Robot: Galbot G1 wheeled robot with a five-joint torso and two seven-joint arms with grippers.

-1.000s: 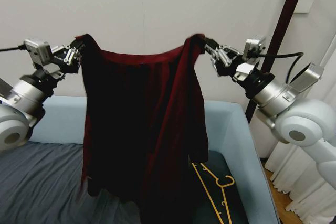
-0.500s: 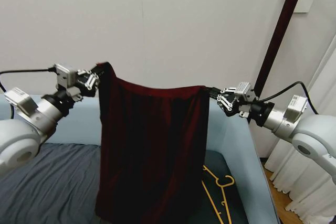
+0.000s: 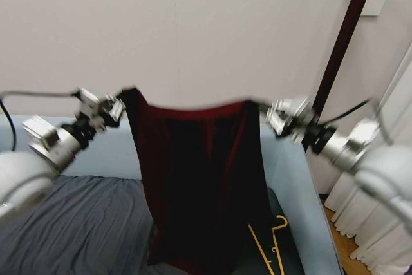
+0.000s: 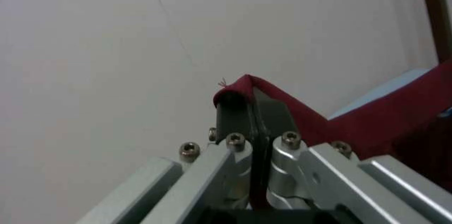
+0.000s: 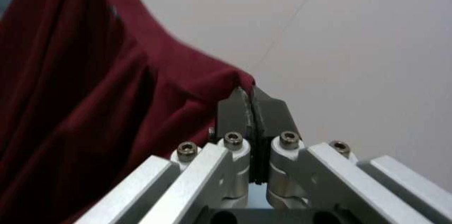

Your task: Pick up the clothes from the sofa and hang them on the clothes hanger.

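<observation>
Above the sofa [image 3: 77,223], the red garment [image 3: 199,178] has edged toward the rack [image 3: 341,43]. Your left gripper [image 3: 119,106] and right gripper [image 3: 269,113] keep fingers [image 4: 233,118] clamped on its corners.

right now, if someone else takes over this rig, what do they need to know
Left tool: shut on one top corner of the red garment.
Right tool: shut on the other top corner.
The garment hangs spread between them above the sofa, hem low over the seat.
A yellow hanger lies on the sofa; a dark rack post stands to the right.
Done: pickup. Left: hanging it up.
</observation>
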